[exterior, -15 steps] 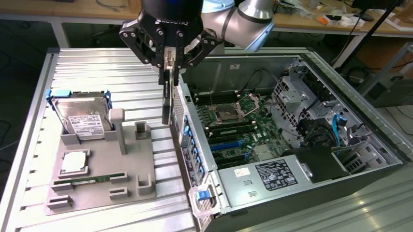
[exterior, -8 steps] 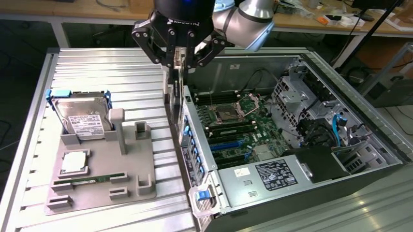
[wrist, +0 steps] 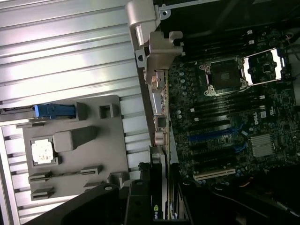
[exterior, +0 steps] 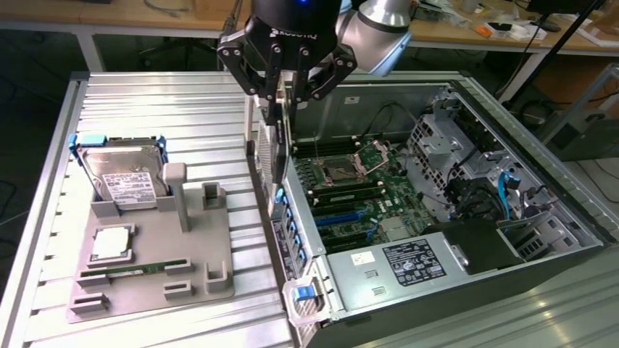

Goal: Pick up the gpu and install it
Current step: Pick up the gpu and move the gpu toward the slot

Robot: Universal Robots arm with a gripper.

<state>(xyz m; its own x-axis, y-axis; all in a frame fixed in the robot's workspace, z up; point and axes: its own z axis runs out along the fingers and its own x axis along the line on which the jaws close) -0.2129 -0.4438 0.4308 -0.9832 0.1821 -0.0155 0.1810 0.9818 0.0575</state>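
The arm's black gripper [exterior: 285, 90] has its fingers clenched on the gpu [exterior: 280, 141], a thin dark card held upright and edge-on at the wall of the open computer case [exterior: 387, 109] on the exterior view's left, beside the green motherboard [exterior: 358, 181]. The card's silver metal bracket [wrist: 157, 93] gleams. On the ribbed metal tabletop [exterior: 145, 101], a grey moulded holder [exterior: 155, 243] carries a boxy hard drive [exterior: 121, 181].

Exterior view overlooks the scene; wrist view looks down; both share the motherboard [exterior: 358, 188] [wrist: 225, 117].
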